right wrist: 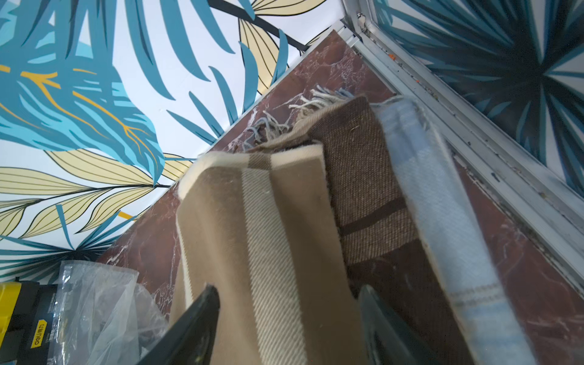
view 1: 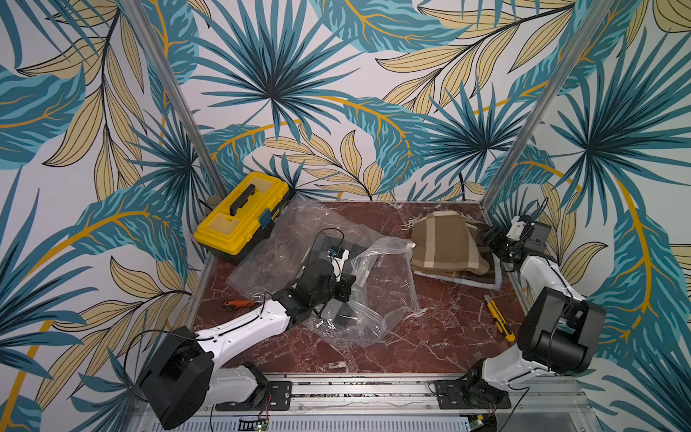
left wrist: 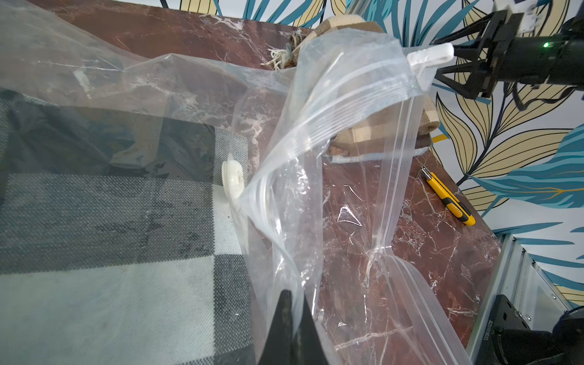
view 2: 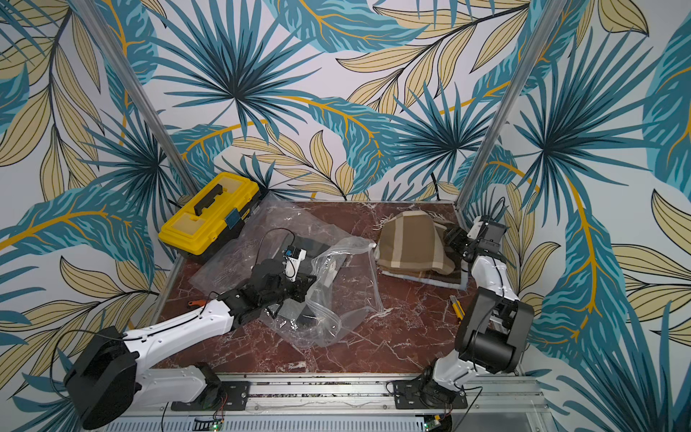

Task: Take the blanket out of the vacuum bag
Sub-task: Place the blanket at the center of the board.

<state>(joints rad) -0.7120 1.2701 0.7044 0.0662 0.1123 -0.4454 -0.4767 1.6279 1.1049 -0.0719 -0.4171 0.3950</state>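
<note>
Left wrist view shows the checked blanket (left wrist: 110,221) lying under the clear plastic of the vacuum bag (left wrist: 347,94); the frame cuts off most of it. The left gripper (left wrist: 294,303) is closed, pinching a fold of the plastic beside the zip strip and holding it up off the table (left wrist: 426,252). In both top views this blanket is only dark patches behind creased plastic, and the arm covers much of it. Whether the plastic is one bag or two, I cannot tell.

A brown blanket (view 1: 441,243) lies outside the bag, near the far right corner, on a pale blue blanket (right wrist: 442,189). The right gripper (right wrist: 287,289) has its jaws wide, with the brown fold between them; that view is blurred, so contact is not sure. Bare marble shows between the bag and a knife (view 1: 499,318). A toolbox (view 1: 243,217) stands at the far left corner, just beside the plastic.
</note>
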